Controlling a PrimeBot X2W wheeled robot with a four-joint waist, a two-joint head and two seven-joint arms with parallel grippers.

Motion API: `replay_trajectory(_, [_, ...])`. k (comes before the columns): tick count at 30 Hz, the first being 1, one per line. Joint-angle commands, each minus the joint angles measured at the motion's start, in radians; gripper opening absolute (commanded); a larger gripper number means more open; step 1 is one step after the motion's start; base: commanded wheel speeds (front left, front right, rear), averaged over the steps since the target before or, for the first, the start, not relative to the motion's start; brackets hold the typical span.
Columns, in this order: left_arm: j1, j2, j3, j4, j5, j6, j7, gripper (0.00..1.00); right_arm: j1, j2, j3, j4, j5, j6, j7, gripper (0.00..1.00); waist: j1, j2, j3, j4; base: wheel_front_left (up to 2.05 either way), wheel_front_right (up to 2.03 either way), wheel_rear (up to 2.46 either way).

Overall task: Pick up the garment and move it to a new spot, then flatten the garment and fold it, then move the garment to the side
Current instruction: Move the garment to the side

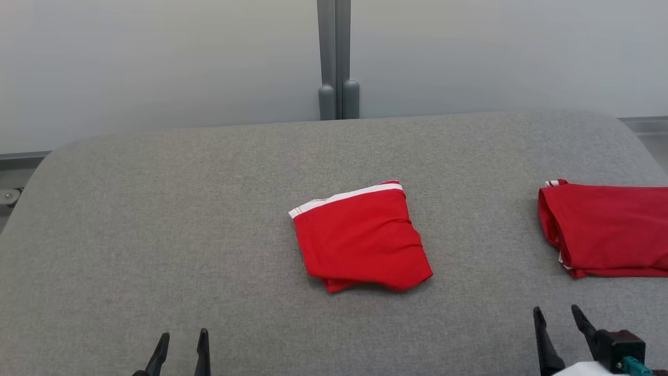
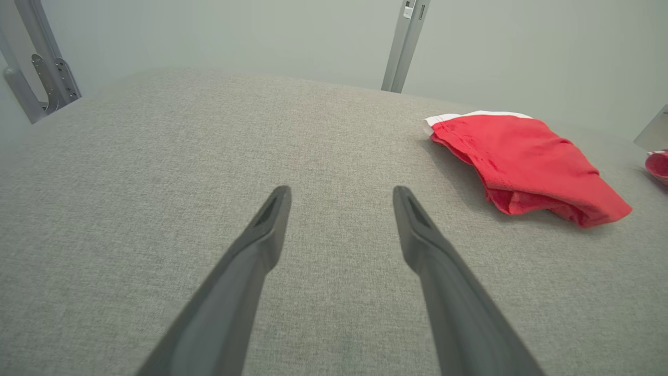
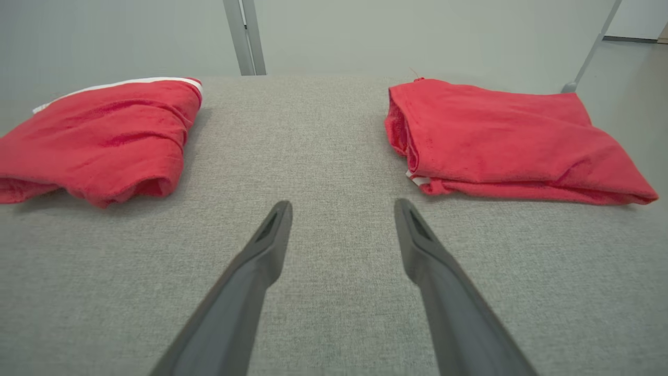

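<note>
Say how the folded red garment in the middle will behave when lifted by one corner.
Probably floppy: the red garment shows soft creases and sagging edges, so it would likely unfold and droop. It looks thin, likely light. Pushed, it may bunch.

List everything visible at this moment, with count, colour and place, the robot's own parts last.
folded garment: one, red with a white band along its far edge, middle of the table
second garment: one, red, folded, at the table's right side, cut off by the head view's edge
table: one, grey fabric top, rounded far corners
post: one, grey, upright behind the table's far edge
wall: one, pale grey, behind the table
left tool: one, dark fingers, open and holding nothing, over bare table at lower left
right tool: one, dark fingers, open and holding nothing, at lower right, nearer than the second garment
</note>
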Motion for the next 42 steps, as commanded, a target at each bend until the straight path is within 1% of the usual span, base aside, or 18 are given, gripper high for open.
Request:
replay_trajectory(1, [-0.018,0.004,-0.003,-0.005,-0.004,-0.003,-0.002,1.0,-0.031,-0.002,0.008,0.002,0.02,0.0,-0.003,1.0,0.0,-0.0001,0.006,0.005,0.0,0.0,0.0])
replay_trajectory(4, [-0.026,0.005,-0.014,-0.016,-0.011,-0.003,-0.002,1.0,-0.094,-0.02,0.068,0.034,0.097,0.0,0.001,1.0,0.0,-0.0001,0.026,0.013,0.0,0.0,0.0])
replay_trajectory(6, [-0.032,0.007,-0.026,-0.021,-0.012,-0.003,-0.002,1.0,-0.167,-0.045,0.124,0.039,0.168,0.0,0.049,1.0,0.0,-0.0001,0.046,0.018,0.0,0.0,0.0])
replay_trajectory(9, [-0.055,0.009,-0.042,-0.032,-0.017,-0.003,-0.002,1.0,-0.293,-0.081,0.203,0.032,0.313,0.0,0.209,1.0,0.0,-0.0001,0.094,0.032,0.0,0.0,0.0])
replay_trajectory(13, [-0.093,0.01,-0.072,-0.032,-0.019,-0.003,-0.002,1.0,-0.45,-0.135,0.276,0.032,0.492,0.0,0.456,1.0,0.0,-0.0001,0.159,0.066,0.0,0.0,0.0])
replay_trajectory(15, [-0.117,0.012,-0.087,-0.022,-0.021,-0.003,-0.002,1.0,-0.514,-0.165,0.3,0.055,0.551,0.0,0.552,1.0,0.0,-0.0001,0.181,0.088,0.0,0.0,0.0])
replay_trajectory(18, [-0.143,0.011,-0.111,-0.01,-0.023,-0.003,-0.002,1.0,-0.58,-0.18,0.326,0.11,0.604,0.0,0.65,1.0,0.0,-0.0001,0.203,0.121,0.0,0.0,0.0])
replay_trajectory(19, [-0.153,0.011,-0.12,-0.007,-0.022,-0.002,-0.002,1.0,-0.601,-0.186,0.333,0.128,0.617,0.0,0.669,1.0,0.0,-0.0001,0.209,0.134,0.0,0.0,0.0])
replay_trajectory(22, [-0.174,0.01,-0.135,-0.002,-0.023,-0.002,-0.002,1.0,-0.633,-0.176,0.359,0.177,0.681,0.0,0.728,1.0,0.0,-0.0001,0.221,0.165,0.0,0.0,0.0])
replay_trajectory(24, [-0.182,0.01,-0.136,0.002,-0.022,-0.002,-0.002,1.0,-0.653,-0.179,0.369,0.206,0.714,0.0,0.749,1.0,0.0,-0.0001,0.228,0.18,0.0,0.0,0.0])
replay_trajectory(29, [-0.194,0.009,-0.141,0.003,-0.023,-0.002,-0.002,1.0,-0.686,-0.173,0.397,0.283,0.753,0.0,0.768,1.0,0.0,-0.0001,0.244,0.2,0.0,0.0,0.0])
replay_trajectory(33, [-0.206,0.007,-0.145,0.005,-0.023,-0.002,-0.002,1.0,-0.708,-0.155,0.409,0.345,0.789,0.0,0.774,1.0,0.0,-0.0001,0.259,0.204,0.0,0.0,0.0])
replay_trajectory(34, [-0.208,0.006,-0.143,0.005,-0.024,-0.002,-0.002,1.0,-0.712,-0.153,0.413,0.355,0.794,0.0,0.765,0.61,0.0,-0.0001,0.262,0.202,0.0,0.0,0.0])
replay_trajectory(35, [-0.209,0.005,-0.142,0.004,-0.024,-0.002,-0.002,1.0,-0.719,-0.153,0.412,0.369,0.798,-0.001,0.752,0.0,0.0,-0.0001,0.265,0.199,0.0,0.0,0.0])
replay_trajectory(39, [-0.218,0.004,-0.145,0.002,-0.023,-0.002,-0.002,1.0,-0.739,-0.149,0.416,0.396,0.816,-0.001,0.729,0.0,0.0,-0.0001,0.269,0.183,0.0,0.0,0.0])
replay_trajectory(42, [-0.219,0.008,-0.132,0.0,-0.021,-0.002,-0.002,1.0,-0.757,-0.154,0.43,0.386,0.845,-0.001,0.722,0.0,0.0,-0.0001,0.264,0.154,0.0,0.0,0.0])
